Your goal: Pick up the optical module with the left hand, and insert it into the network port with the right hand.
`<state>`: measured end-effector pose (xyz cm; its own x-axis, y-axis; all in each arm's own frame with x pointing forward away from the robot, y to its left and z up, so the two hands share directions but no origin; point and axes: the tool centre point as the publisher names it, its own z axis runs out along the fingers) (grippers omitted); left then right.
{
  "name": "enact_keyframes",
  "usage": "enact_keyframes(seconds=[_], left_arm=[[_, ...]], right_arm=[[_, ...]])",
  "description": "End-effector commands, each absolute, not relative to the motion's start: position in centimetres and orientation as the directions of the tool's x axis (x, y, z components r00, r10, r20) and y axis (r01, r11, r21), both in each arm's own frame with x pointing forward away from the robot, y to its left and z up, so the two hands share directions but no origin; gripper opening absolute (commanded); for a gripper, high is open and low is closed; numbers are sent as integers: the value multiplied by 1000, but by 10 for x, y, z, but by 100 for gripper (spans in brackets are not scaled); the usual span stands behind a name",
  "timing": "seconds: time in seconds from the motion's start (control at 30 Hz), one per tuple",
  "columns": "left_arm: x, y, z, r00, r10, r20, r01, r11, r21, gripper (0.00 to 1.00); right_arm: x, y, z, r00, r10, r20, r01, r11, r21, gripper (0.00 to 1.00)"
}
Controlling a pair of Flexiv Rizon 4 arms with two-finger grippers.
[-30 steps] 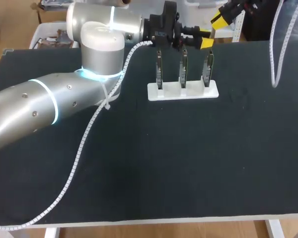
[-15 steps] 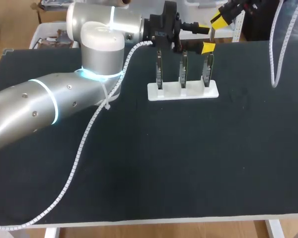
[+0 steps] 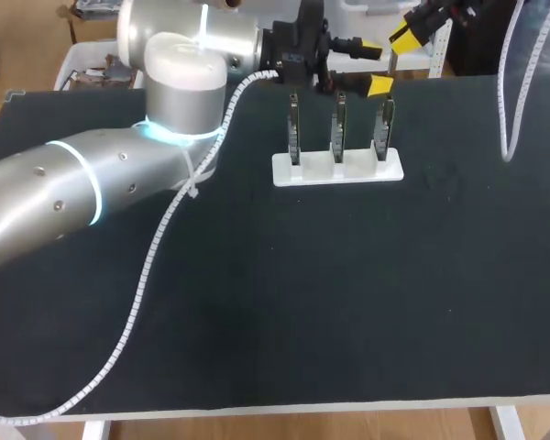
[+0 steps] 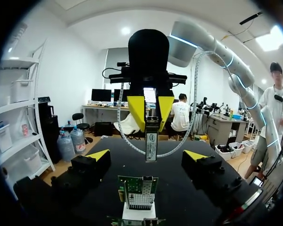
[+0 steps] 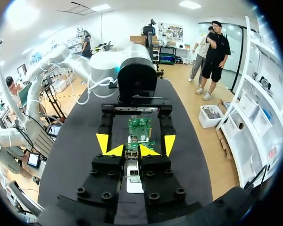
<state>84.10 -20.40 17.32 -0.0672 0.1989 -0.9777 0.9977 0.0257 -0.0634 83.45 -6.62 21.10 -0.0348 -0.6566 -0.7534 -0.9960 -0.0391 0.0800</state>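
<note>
- Tabletop [image 3: 348, 302] is seen as one dark, matte surface. A white stand [image 3: 337, 168] is set on it near the middle of the far edge.
- Three network cards [image 3: 338, 124] are held upright in the stand, side by side in a row that runs along the far edge.
- The left arm [image 3: 92, 183] is brought in across the left edge and reaches toward the far edge. A white spiral-wrapped cable [image 3: 147, 275] is trailed from it over the tabletop toward the front left corner.
- The left gripper [image 3: 376, 64] is raised near the far edge, about level with the tops of the cards. Its fingers are spread wide and nothing is grasped. In the left wrist view the two yellow tips are seen well apart, with the nearest card lower down between them and untouched.
- The right gripper [image 4: 151, 110] is clenched on the optical module [image 4: 151, 141], whose upper end is pinched between the two yellow tips.
- The module's long axis is held upright. It hangs from the fingertips with its free end pointed down at the cards, near the far edge by the right end of the stand.
- In the left wrist view a gap is seen between the module's lower end and the nearest card.
- A second white cable [image 3: 509, 92] is hung over the far right corner.
</note>
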Motion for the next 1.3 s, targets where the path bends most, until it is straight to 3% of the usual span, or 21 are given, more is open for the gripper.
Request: enact_keyframes(seconds=[0.03,0.67,1.3], left_arm=[[833,-195,179,-74,217,-973,997,49,-65,100],[826,-180,188,-44,330,-943,999,41,-32,100],[825,-161,179,-90,420,-903,996,53,-74,100]], right_arm=[[842,-67,212,-34,-655,-755,-733,-497,464,0],[844,-66,211,-28,-654,-756,-733,-501,460,0],[843,-65,209,-34,-652,-758,-736,-497,460,0]])
